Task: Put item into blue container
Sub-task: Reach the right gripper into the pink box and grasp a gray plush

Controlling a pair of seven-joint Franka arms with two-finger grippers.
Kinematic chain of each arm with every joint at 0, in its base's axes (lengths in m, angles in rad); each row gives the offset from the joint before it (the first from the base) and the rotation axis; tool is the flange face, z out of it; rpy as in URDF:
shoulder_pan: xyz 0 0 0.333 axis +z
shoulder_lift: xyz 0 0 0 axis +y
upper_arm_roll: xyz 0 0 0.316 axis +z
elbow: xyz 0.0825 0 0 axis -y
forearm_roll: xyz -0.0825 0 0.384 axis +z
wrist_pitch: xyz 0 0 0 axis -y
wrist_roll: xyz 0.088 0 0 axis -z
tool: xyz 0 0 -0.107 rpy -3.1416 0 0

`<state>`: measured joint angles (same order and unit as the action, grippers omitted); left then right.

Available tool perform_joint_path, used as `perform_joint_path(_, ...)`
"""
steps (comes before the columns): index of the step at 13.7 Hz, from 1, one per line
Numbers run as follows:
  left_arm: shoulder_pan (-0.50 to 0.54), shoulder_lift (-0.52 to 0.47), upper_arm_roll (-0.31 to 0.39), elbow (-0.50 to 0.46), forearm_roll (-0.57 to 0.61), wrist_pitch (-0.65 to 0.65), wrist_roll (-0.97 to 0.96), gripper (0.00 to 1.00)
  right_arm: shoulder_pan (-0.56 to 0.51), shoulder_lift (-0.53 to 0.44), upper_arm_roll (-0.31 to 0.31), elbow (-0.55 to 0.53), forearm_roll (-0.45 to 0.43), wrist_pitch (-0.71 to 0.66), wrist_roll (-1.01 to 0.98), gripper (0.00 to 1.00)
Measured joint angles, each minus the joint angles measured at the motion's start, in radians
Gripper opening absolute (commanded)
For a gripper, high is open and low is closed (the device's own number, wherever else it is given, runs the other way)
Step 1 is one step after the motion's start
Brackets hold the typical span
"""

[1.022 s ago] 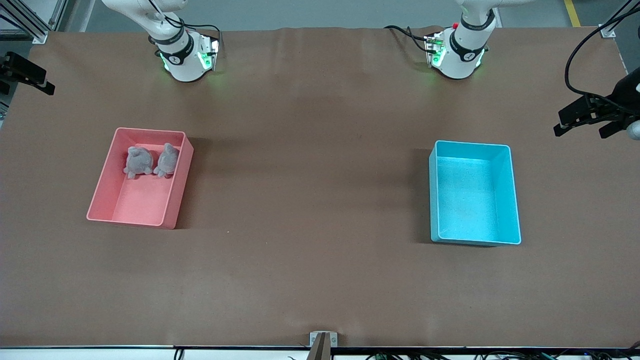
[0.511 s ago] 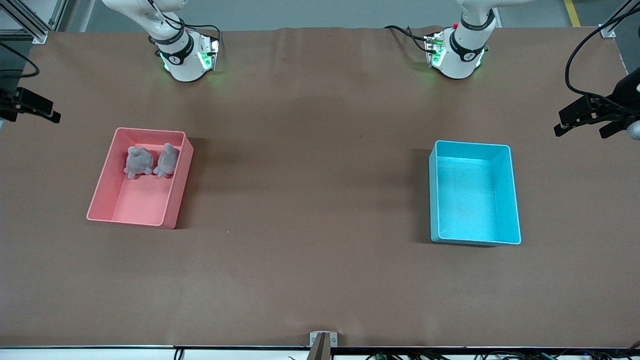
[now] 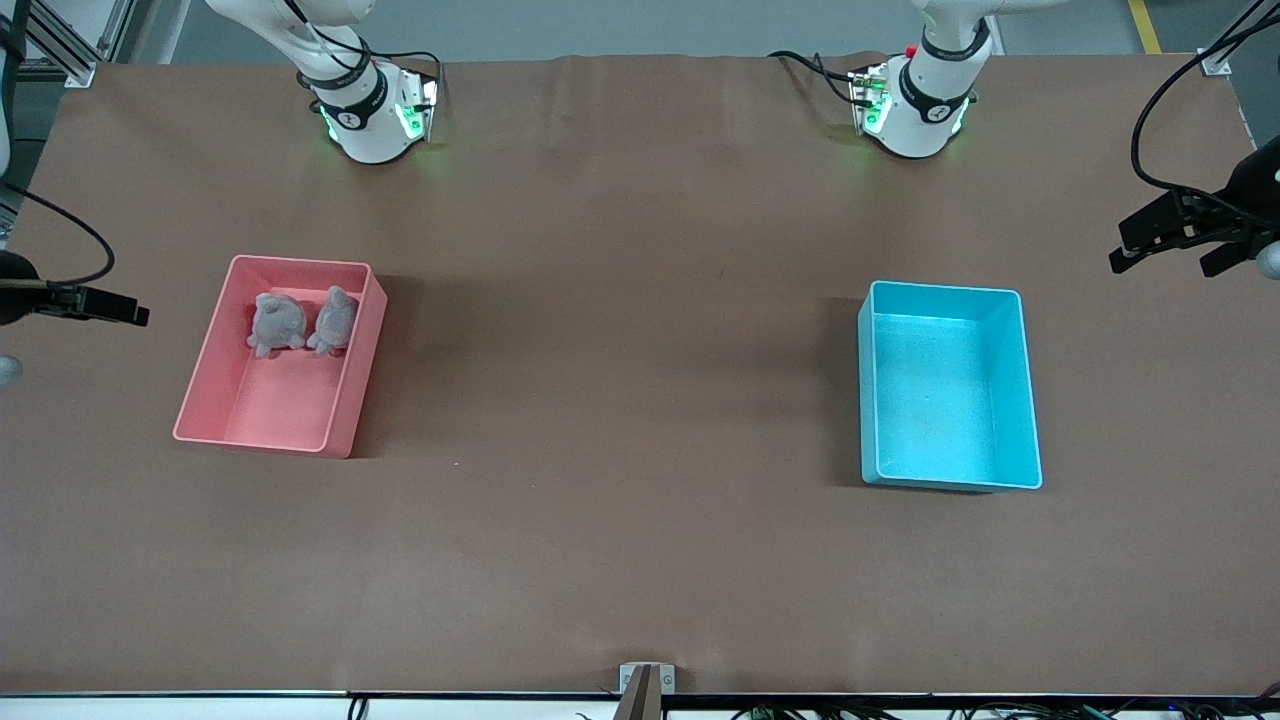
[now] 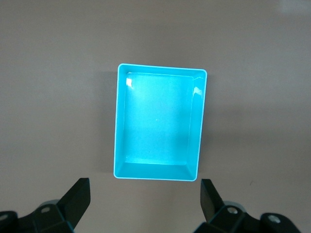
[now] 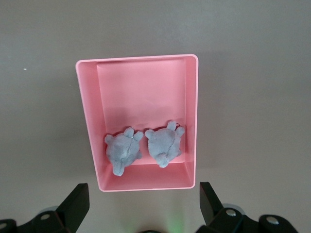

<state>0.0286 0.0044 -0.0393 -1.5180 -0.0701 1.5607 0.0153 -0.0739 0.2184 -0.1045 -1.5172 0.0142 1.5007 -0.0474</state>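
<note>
The light-blue container [image 3: 940,390] stands empty toward the left arm's end of the table; the left wrist view looks down into the same container [image 4: 155,121]. Two grey plush toys [image 3: 276,323] [image 3: 335,320] lie side by side in the pink bin [image 3: 285,405], at the end closer to the robot bases. In the right wrist view both toys [image 5: 122,150] [image 5: 164,144] lie in that bin [image 5: 141,87]. My right gripper [image 3: 120,305] [image 5: 143,204] hangs open and empty over the table's edge beside the pink bin. My left gripper [image 3: 1158,262] [image 4: 145,199] hangs open and empty over the table's end by the blue container.
Brown paper covers the table [image 3: 620,400]. The two arm bases [image 3: 375,115] [image 3: 915,105] stand at the table's edge farthest from the front camera. A small bracket [image 3: 646,680] sits at the edge nearest to it.
My right gripper has swung along the table's end until it is level with the pink bin. The left gripper, the bins and the toys have stayed put.
</note>
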Motion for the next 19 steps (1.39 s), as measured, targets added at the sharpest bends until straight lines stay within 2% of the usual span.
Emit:
perform_joint_path(2, 0.0, 0.0, 0.001, 0.0, 0.0, 0.0, 0.0, 1.0, 0.003, 0.017, 0.006, -0.056, 0.0, 0.054, 0.029, 1.0)
perform_joint_path(7, 0.0, 0.0, 0.002, 0.0, 0.0, 0.0, 0.0, 1.0, -0.002, 0.024, 0.007, -0.353, 0.001, 0.314, 0.059, 1.0)
perform_joint_path(10, 0.0, 0.0, 0.002, 0.0, 0.0, 0.0, 0.0, 1.0, -0.02, 0.023, 0.004, -0.469, 0.001, 0.396, 0.059, 1.0)
perform_joint_path(14, 0.0, 0.0, 0.002, 0.0, 0.0, 0.0, 0.0, 1.0, -0.047, 0.017, 0.002, -0.65, 0.001, 0.589, 0.059, 1.0)
perform_joint_path(16, 0.0, 0.0, 0.002, 0.0, 0.0, 0.0, 0.0, 1.0, -0.047, 0.017, 0.002, -0.715, 0.001, 0.661, 0.06, 1.0)
perform_joint_path(19, -0.002, 0.0, -0.003, 0.0, 0.0, 0.0, 0.0, 1.0, -0.047, 0.016, 0.003, -0.748, 0.002, 0.694, 0.061, 0.99)
